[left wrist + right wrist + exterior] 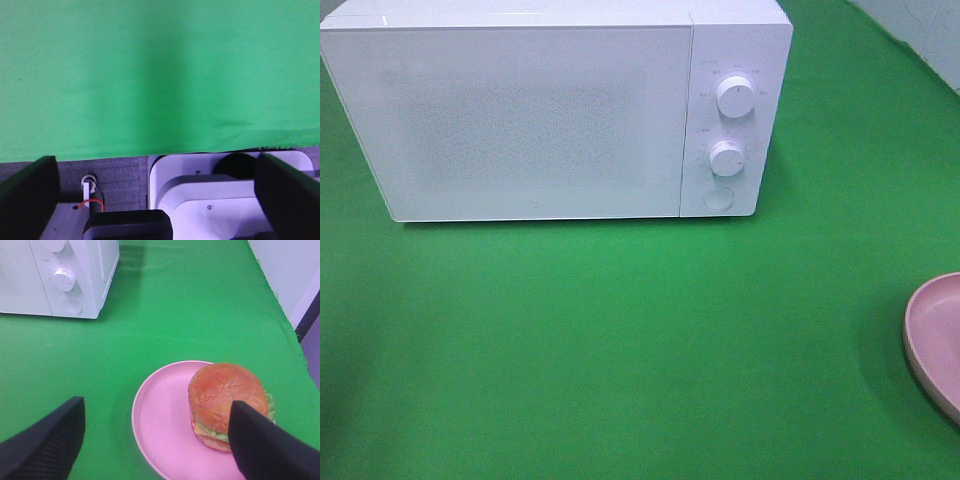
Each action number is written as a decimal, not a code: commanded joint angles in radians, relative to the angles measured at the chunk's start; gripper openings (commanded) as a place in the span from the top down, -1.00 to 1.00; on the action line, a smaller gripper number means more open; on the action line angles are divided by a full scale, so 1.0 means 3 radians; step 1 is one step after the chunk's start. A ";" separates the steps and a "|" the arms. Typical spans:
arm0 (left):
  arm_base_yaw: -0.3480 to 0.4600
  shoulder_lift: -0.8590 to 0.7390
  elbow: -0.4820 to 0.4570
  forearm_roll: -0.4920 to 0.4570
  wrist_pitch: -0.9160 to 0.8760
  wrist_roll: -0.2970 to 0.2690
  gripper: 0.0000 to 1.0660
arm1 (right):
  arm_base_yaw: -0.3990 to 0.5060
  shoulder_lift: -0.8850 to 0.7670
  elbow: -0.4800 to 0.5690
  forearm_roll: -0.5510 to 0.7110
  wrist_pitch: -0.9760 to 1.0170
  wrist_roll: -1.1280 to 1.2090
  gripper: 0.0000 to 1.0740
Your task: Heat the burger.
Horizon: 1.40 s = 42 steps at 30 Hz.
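Looking down from the high camera first, the white microwave [555, 110] sits at the back of the green cloth [620, 350] with its door [510, 120] shut, two dials [735, 97] stacked above a round button [719, 198] on the right-hand panel, and only the edge of the pink plate [935, 340] peeking in at the right; neither arm shows here, and the burger itself is out of this shot. Over to the left wrist view: the left gripper [155, 185] has its dark jaws spread wide with nothing between them, hanging over the near edge of the cloth with robot base hardware below, well away from the microwave. Now the right wrist view, and here's the prize: the burger [227, 402] sits on the pink plate, toward one side of it, lettuce and cheese peeking out between the buns, while the right gripper [155, 440] hovers with jaws parted and empty, one finger [265, 445] overlapping the burger's edge in the frame. My read is that nothing has started yet, and that shut door must be opened first. Doing it well probably means one arm opening the door fully, while the right comes down squarely over the bun and closes gently, so the layers don't slide.
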State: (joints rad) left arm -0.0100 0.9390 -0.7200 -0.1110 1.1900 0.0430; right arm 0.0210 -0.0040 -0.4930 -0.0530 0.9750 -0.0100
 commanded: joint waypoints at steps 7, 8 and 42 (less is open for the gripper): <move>0.0000 -0.1050 0.0430 0.0243 -0.0157 0.0017 -0.84 | -0.0023 -0.0090 0.0003 0.0007 -0.0063 0.0003 -0.42; 0.0000 -0.1297 0.0583 0.0253 -0.0183 0.0017 -0.84 | -0.0023 -0.0090 0.0003 0.0007 -0.0063 0.0003 -0.42; 0.0000 -0.3223 0.0683 -0.0067 -0.0417 -0.0060 -0.84 | -0.0023 -0.0090 0.0003 0.0003 -0.0063 0.0003 -0.42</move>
State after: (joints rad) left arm -0.0100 -0.0040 -0.5180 -0.1200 1.0730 0.0320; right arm 0.0210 -0.0040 -0.4930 -0.0530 0.9750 -0.0100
